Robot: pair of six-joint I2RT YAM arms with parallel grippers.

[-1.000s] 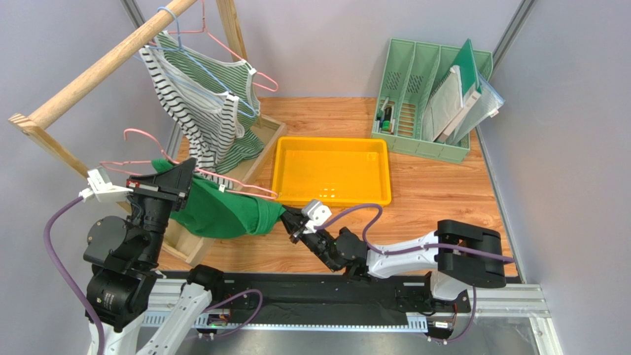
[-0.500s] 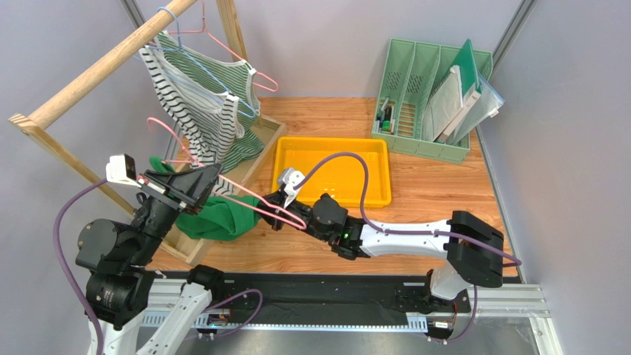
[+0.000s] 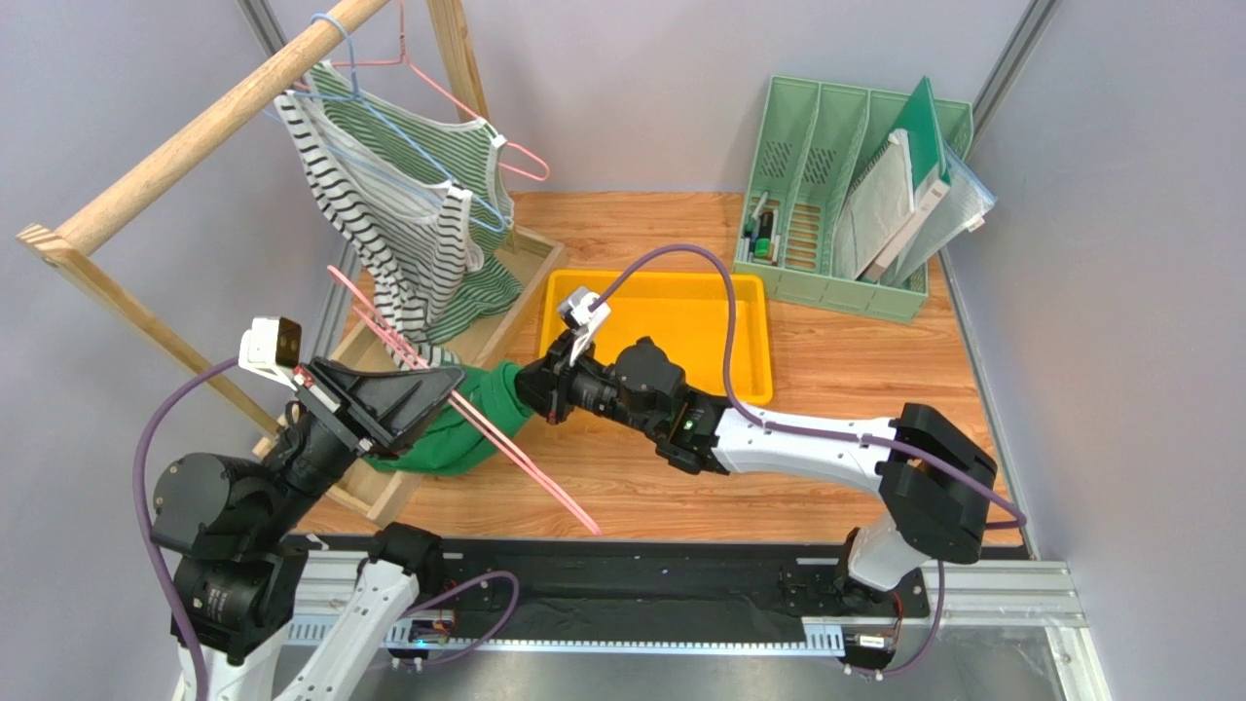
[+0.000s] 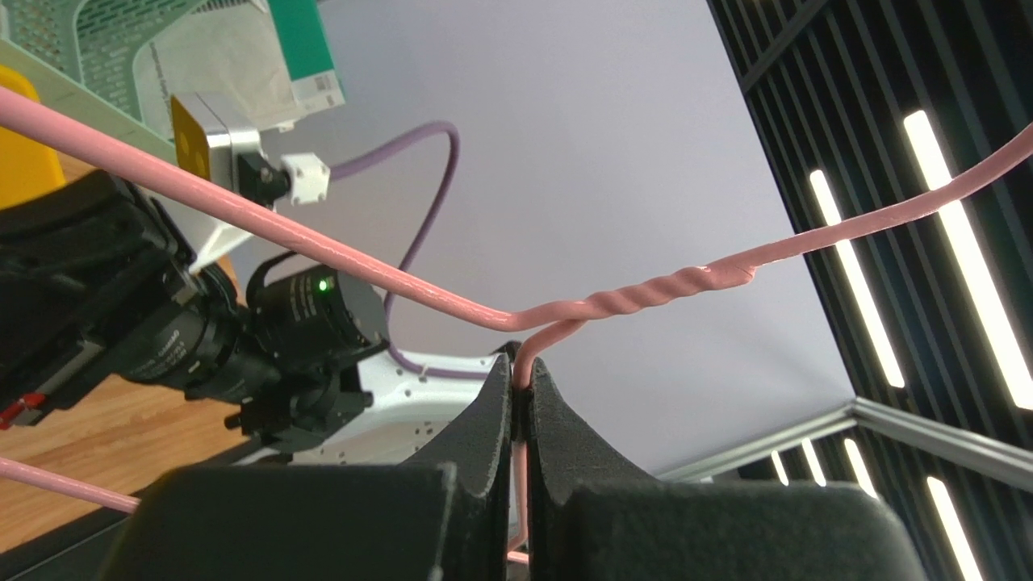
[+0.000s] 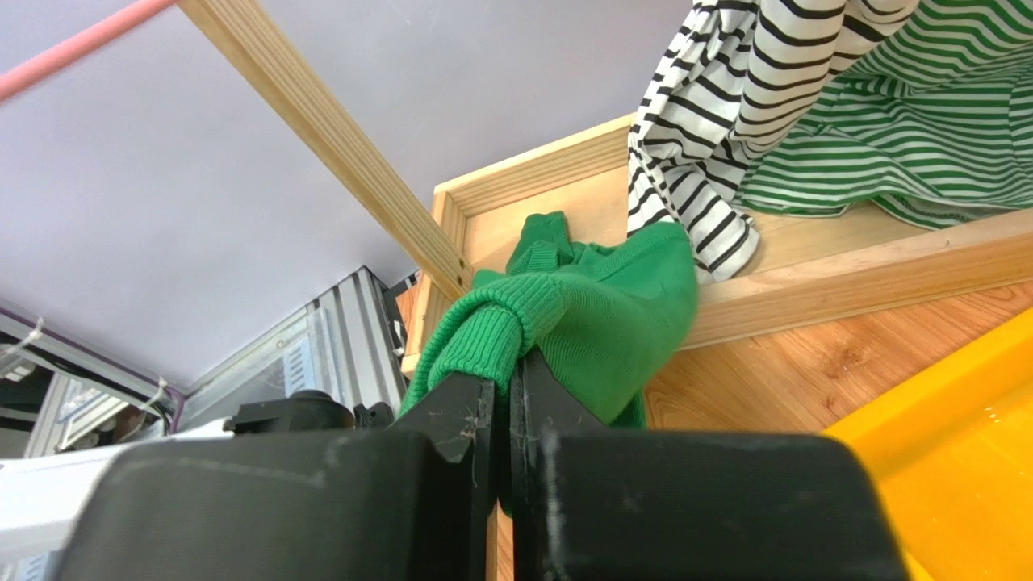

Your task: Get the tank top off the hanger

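Note:
My left gripper (image 3: 451,384) is shut on the neck of a pink wire hanger (image 3: 505,446), which slants from the wooden rack down toward the table's front. In the left wrist view the hanger (image 4: 364,260) is pinched just below its twisted neck by that gripper (image 4: 521,367). The green tank top (image 3: 471,424) is bunched under the hanger beside the rack's base. My right gripper (image 3: 533,389) is shut on a ribbed edge of it. Seen from the right wrist, the tank top (image 5: 606,309) bulges above that gripper (image 5: 509,363).
A wooden clothes rack (image 3: 190,139) stands at the back left, with striped tops (image 3: 402,219) on other hangers. Its low base frame (image 3: 519,300) lies on the table. A yellow tray (image 3: 761,343) sits mid-table, and a green file organizer (image 3: 841,190) stands at the back right.
The left gripper swung the hanger from lying flat to a steep slant. The right gripper moved slightly toward the rack, bunching the green top against the base.

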